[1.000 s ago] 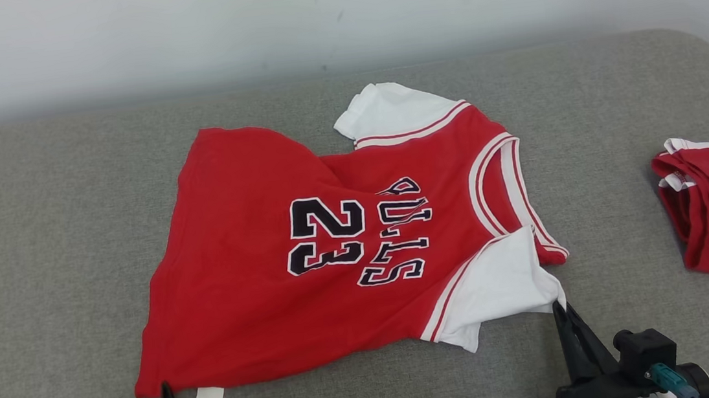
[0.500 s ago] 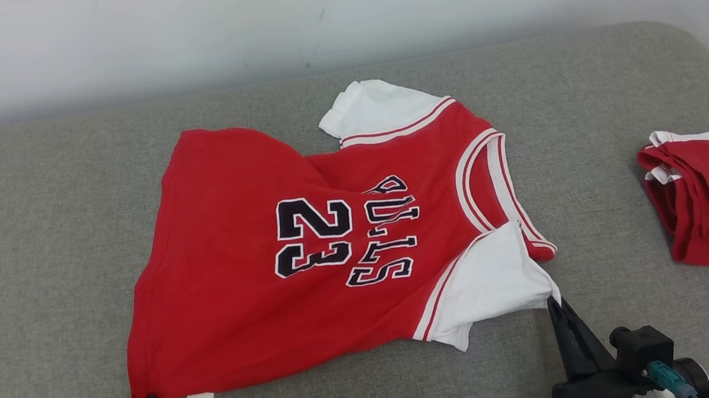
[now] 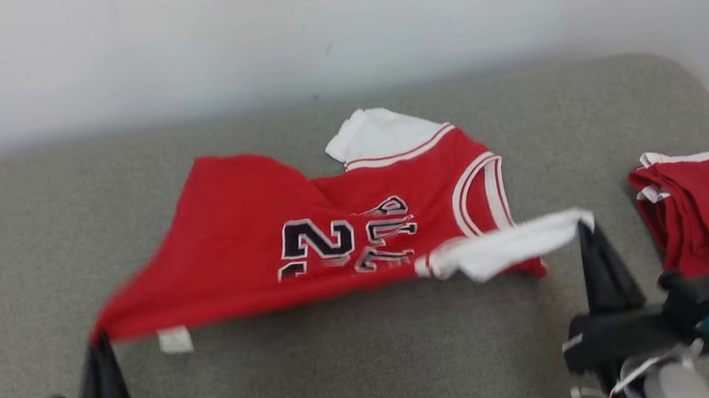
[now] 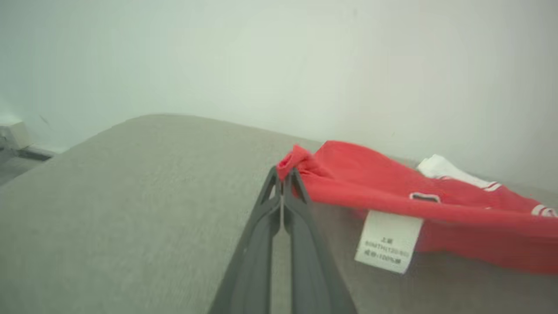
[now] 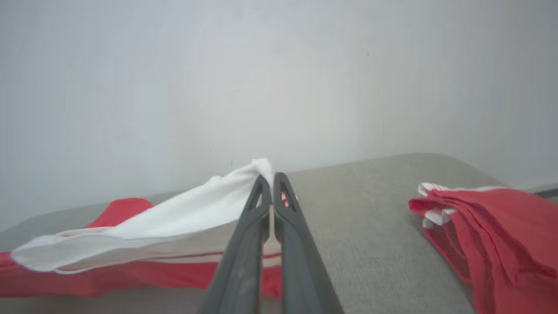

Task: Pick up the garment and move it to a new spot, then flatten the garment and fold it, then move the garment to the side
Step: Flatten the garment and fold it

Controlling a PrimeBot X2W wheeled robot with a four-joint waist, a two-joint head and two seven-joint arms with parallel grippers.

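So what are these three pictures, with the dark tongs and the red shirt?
It is a two-armed robot handling clothes. The wide picture comes from a camera on its head, looking down at a grey padded surface. The other two come from cameras on its wrists, each looking along its own two dark fingers. A red basketball jersey with white sleeves and the number 23 lies there. The left claw is shut on its red hem corner, the right claw on a white sleeve, with that near edge raised. A folded red garment sits at the right.
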